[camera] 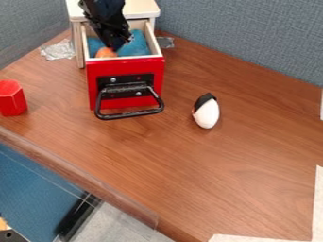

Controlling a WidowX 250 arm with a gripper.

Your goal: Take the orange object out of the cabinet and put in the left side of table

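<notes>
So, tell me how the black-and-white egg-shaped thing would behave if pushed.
The egg-shaped thing would probably roll or rock, since its sides are rounded. Its even outline suggests it is stiff. The white part looks smooth, so it may slip from a loose hold.

Black arm (104, 9) angled down from above, claw (114, 44) lowermost.
In the camera view, the arm hung from the top edge, left of centre, with only its lower stretch in the picture. It slanted downward and slightly toward the picture's right, narrowing toward the claw, which was black as well and tipped a little off upright, its end pointing down. How far the claw was parted was too unclear to tell.
</notes>
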